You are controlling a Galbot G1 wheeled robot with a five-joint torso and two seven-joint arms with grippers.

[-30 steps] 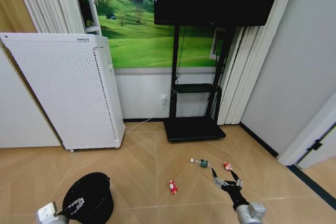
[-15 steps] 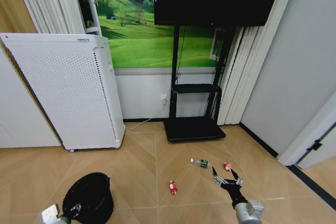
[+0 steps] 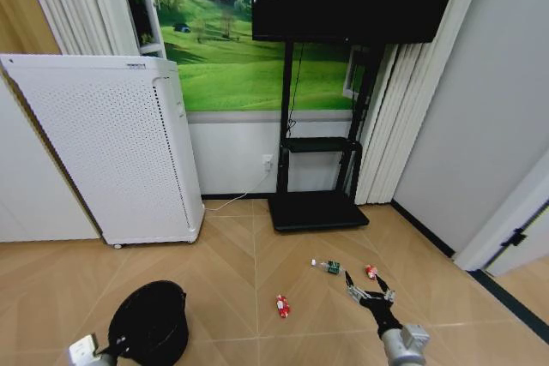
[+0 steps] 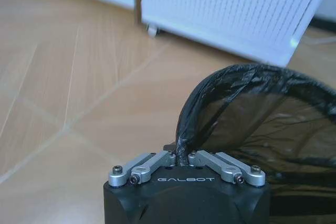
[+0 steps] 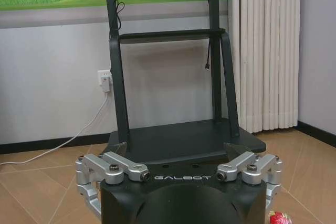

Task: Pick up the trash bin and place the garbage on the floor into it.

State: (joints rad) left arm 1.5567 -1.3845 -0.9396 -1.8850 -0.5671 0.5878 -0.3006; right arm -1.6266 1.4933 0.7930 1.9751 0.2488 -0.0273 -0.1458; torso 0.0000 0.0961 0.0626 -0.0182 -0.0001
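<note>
Black trash bin (image 3: 150, 323) upright on the wood floor (image 3: 232, 280) before the white perforated appliance (image 3: 111, 160), left gripper (image 4: 181, 162) marked GALBOT pinched on its liner rim, right gripper (image 3: 367, 294) splayed wide and empty beside red wrapper (image 3: 371, 272), green-labelled bottle (image 3: 328, 266) and second wrapper (image 3: 281, 304) nearby.

Left claw (image 4: 181, 162) clamped, right claw (image 3: 367, 285) spread
</note>
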